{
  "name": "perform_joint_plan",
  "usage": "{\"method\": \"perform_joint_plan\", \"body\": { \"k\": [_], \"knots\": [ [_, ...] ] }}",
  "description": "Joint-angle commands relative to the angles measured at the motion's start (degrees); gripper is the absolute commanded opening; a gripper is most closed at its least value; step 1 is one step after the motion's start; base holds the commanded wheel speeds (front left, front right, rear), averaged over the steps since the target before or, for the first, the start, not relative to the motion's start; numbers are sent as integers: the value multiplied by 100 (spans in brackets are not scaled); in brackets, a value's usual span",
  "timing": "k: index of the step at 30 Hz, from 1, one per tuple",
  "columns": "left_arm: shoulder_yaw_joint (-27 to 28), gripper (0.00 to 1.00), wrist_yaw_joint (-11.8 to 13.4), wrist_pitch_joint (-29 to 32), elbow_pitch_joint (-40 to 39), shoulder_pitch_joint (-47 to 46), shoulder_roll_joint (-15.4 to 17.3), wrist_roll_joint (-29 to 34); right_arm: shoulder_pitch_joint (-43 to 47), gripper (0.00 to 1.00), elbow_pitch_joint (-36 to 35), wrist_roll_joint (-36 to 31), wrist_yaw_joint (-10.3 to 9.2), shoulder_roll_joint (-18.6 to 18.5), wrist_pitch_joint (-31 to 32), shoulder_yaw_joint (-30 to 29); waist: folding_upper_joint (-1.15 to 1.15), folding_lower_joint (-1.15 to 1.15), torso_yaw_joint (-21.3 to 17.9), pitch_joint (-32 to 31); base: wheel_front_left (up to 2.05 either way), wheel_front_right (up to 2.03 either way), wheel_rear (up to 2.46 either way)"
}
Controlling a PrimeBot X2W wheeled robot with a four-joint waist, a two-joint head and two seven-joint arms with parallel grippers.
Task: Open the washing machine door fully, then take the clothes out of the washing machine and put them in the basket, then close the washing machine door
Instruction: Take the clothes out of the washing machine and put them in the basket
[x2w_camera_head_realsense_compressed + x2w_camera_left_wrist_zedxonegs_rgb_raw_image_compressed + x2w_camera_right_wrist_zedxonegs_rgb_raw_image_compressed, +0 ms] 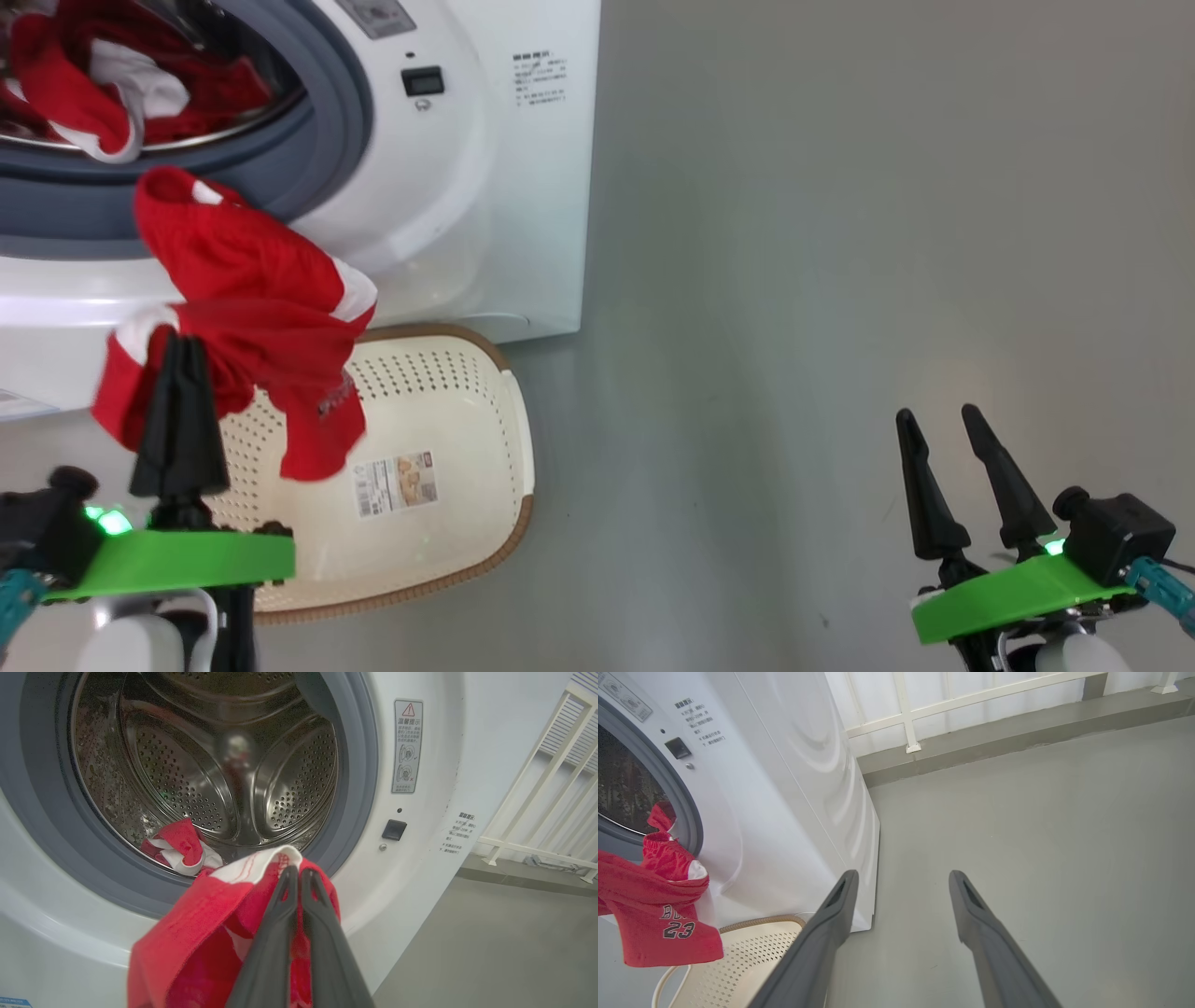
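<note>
My left gripper (182,341) is shut on a red garment (252,317) with white panels, which hangs in the air in front of the washing machine (523,187) and above the cream basket (448,411). The same gripper (295,871) pinches the red cloth (196,933) just outside the grey seal (359,779). More red and white clothes (93,84) lie in the steel drum (210,765). In the right wrist view the garment (649,905) hangs over the basket (752,956). My right gripper (938,415) stands open over bare floor, far right. The washing machine door is out of view.
Grey floor (840,233) stretches to the right of the machine. A white railing (971,700) on a low kerb runs along the back wall. The basket stands on the floor right against the machine's front.
</note>
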Motion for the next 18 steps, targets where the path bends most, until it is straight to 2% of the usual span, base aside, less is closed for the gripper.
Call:
{"method": "perform_joint_plan", "body": {
  "k": [1, 3, 18],
  "knots": [
    [154, 0, 16, -25, -15, -4, 103, -51, -152, 100, -158, 48, 37, -60, -37, 136, 0, 0, -43, 123, 0, 0, 0],
    [165, 0, 1, -25, 361, -97, 103, -196, -205, 100, -169, 63, 37, -60, -37, 166, 0, 0, -67, 247, 0, 0, 0],
    [214, 0, -45, -25, 2642, -1120, 172, 485, -651, 100, -293, 145, 37, -60, -37, 209, 0, 0, -312, 1278, 0, 0, 0]
  ]
}}
